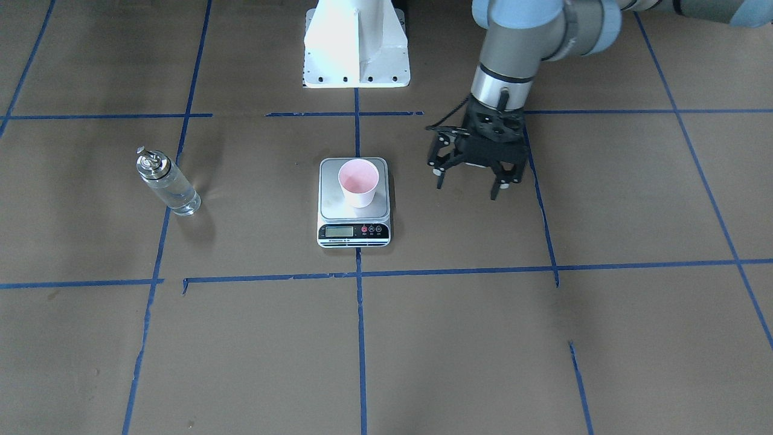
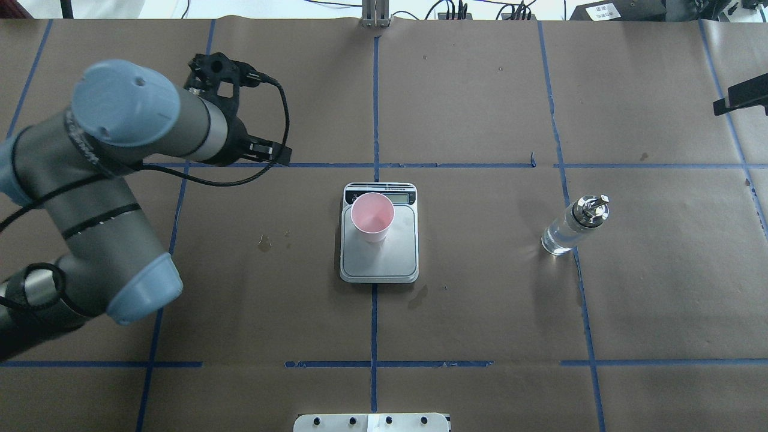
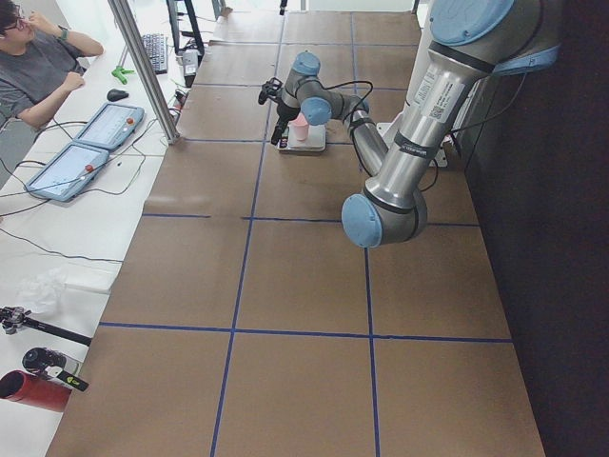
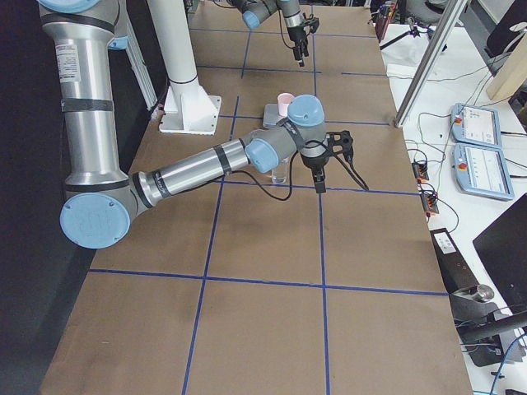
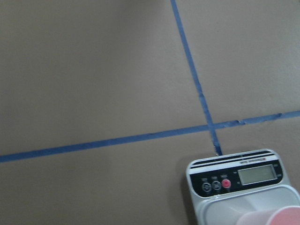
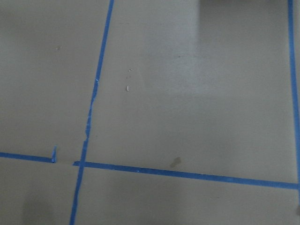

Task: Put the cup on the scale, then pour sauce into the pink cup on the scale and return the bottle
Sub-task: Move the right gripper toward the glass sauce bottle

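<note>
My left pincer [image 1: 468,186] hangs spread wide and holds nothing. It is just beside the scale [image 1: 333,202] on my left and does not touch it. From overhead its fingers are visible at the end of my wrist, and the front-facing view and the view from my left show the gap.

My right pincer [image 4: 319,177] shows clearly only in the side view from my right. I can tell from there that it is spread.

The cup [image 1: 359,181] stands upright on the scale's steel platform, inside the platform's edges. My left wrist view cuts it down to a pink sliver in the bottom corner, with only the display end of the scale in view. The digits on the display are too small to read.

The bottle [image 1: 169,184] stands upright on the counter [image 1: 483,338], on a blue tape line [image 1: 459,272] and well apart from the scale on my right. The sauce [image 1: 180,198] inside is clear and hard to tell from the glass. In the view from my right, my forearm covers at most the top of the bottle.

A broad stretch of brown counter paper lies between bottle and scale. My right wrist view shows only paper and tape.
</note>
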Controlling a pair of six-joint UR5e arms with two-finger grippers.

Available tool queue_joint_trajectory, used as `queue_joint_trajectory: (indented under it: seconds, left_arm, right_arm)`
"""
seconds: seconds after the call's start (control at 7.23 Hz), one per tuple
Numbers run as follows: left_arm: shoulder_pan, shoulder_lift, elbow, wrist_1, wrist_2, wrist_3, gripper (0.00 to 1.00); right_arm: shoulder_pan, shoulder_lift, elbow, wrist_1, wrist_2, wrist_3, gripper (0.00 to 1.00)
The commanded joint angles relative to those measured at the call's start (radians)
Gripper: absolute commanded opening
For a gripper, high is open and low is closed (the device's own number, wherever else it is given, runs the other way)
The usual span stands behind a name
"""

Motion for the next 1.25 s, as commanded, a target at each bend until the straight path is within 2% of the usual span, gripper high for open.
queue_joint_trajectory:
  seconds: [0.0,0.14,0.28,0.42,0.55,0.69,0.83,0.97,1.11]
  left_arm:
    - [-0.277,0.14,0.009,-0.008,-0.15,0.435,1.0]
    - [-0.437,0.215,0.073,-0.062,-0.231,0.668,1.0]
    - [-0.587,0.301,0.183,-0.187,-0.341,0.874,1.0]
    - [-0.702,0.365,0.292,-0.284,-0.412,0.916,1.0]
    - [-0.728,0.428,0.346,-0.332,-0.421,0.977,1.0]
    - [-0.796,0.471,0.331,-0.322,-0.434,0.983,1.0]
    - [-0.808,0.533,0.315,-0.305,-0.436,0.98,1.0]
    - [-0.808,0.539,0.308,-0.22,-0.439,0.98,1.0]
    - [-0.811,0.551,0.279,-0.183,-0.478,0.979,1.0]
  right_arm:
    - [-0.108,-0.002,0.109,-0.003,-0.051,0.182,1.0]
    - [-0.157,-0.004,0.16,-0.003,-0.08,0.251,1.0]
    - [-0.217,-0.007,0.23,-0.004,-0.126,0.339,1.0]
    - [-0.28,-0.018,0.292,-0.006,-0.172,0.411,1.0]
    - [-0.35,-0.034,0.333,-0.007,-0.24,0.448,1.0]
    - [-0.436,-0.066,0.381,-0.007,-0.337,0.48,1.0]
    - [-0.533,-0.111,0.435,-0.006,-0.441,0.52,1.0]
    - [-0.66,-0.146,0.462,-0.006,-0.591,0.563,1.0]
    - [-0.791,-0.18,0.463,0.007,-0.785,0.621,1.0]
